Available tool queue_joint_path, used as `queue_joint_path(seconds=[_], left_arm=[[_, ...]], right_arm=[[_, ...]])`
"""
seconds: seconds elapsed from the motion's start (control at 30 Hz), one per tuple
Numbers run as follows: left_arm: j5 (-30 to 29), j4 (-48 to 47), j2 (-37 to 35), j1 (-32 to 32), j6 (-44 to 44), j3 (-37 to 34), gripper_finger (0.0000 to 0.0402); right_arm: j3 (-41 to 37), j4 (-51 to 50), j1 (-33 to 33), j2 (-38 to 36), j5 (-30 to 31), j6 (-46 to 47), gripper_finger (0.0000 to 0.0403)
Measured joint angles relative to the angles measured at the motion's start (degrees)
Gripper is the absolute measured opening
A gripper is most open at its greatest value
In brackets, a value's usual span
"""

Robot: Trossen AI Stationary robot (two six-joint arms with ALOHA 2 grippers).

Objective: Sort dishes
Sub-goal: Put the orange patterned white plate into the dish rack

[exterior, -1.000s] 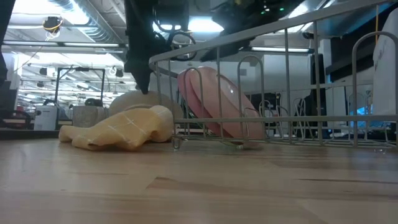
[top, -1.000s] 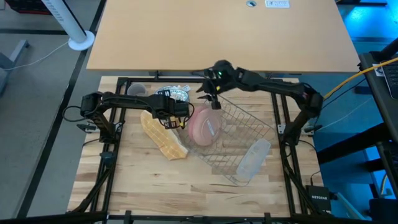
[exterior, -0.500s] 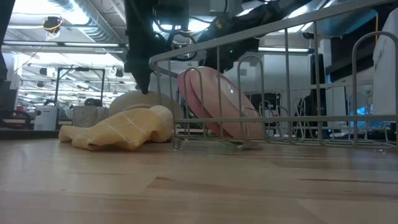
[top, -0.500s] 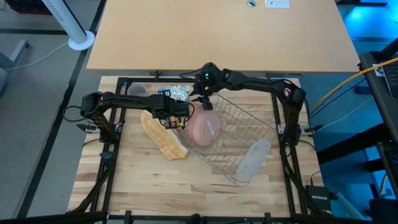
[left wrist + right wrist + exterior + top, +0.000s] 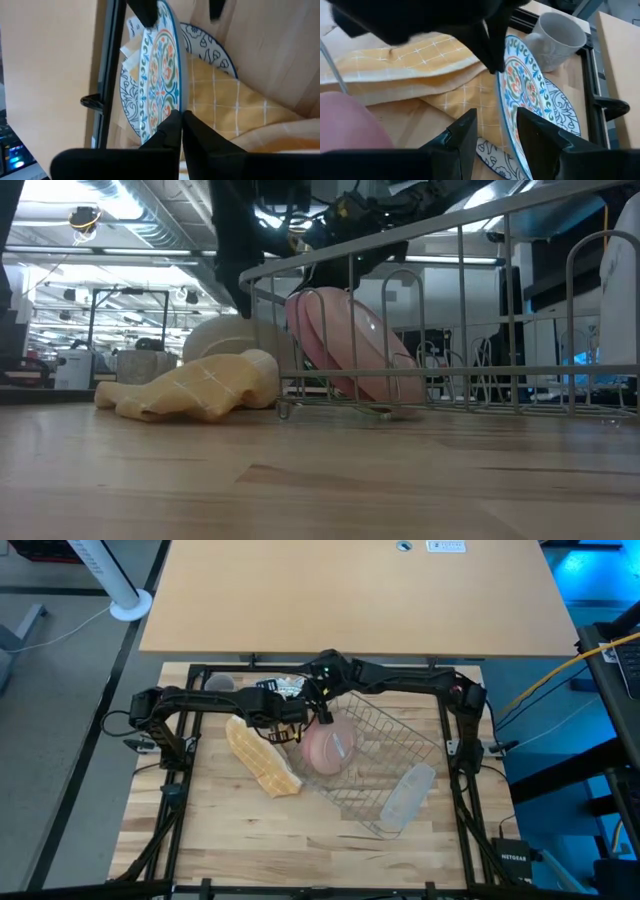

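Note:
A plate with a coloured floral pattern (image 5: 160, 65) stands tilted up on edge at the table's far left of centre, over a blue-and-white dish (image 5: 212, 50) and the yellow checked cloth (image 5: 262, 760). My left gripper (image 5: 175, 127) is shut on its rim. My right gripper (image 5: 495, 135) is open, with one finger on each side of the same plate's rim (image 5: 512, 142); whether it touches, I cannot tell. A pink plate (image 5: 330, 745) leans inside the wire rack (image 5: 395, 755). A grey mug (image 5: 560, 32) stands at the far left. My left gripper pinches the floral plate's rim (image 5: 176, 111) between its two fingers, one on the patterned face and one on the back. The fingers come slanting down from the table's left. The plate is tipped up steeply by that edge; what its opposite edge rests on is hidden.
The rack's wires stand close to the right of both grippers. A clear oblong tray (image 5: 408, 795) lies at the rack's near right end. The black frame rail (image 5: 605, 107) runs along the far edge behind the dishes. Bare wood lies toward the near edge.
My right gripper has come down and toward the table's left, from above the rack's far corner to the floral plate, its fingers staying apart. In the low view the plate in my left gripper shows rounder and more upright than before.

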Motion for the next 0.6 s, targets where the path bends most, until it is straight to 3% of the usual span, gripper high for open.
queue_joint_path(seconds=[0.43,0.6], left_arm=[[-0.1,-0.1,0.0,0.0,-0.1,0.2,0.0002],[4.0,-2.6,0.0,0.1,-2.7,-0.3,0.0001]], right_arm=[[0.1,-0.3,0.3,1.3,1.5,0.5,0.0143],[0.1,-0.4,0.2,1.4,1.7,0.9,0.0143]])
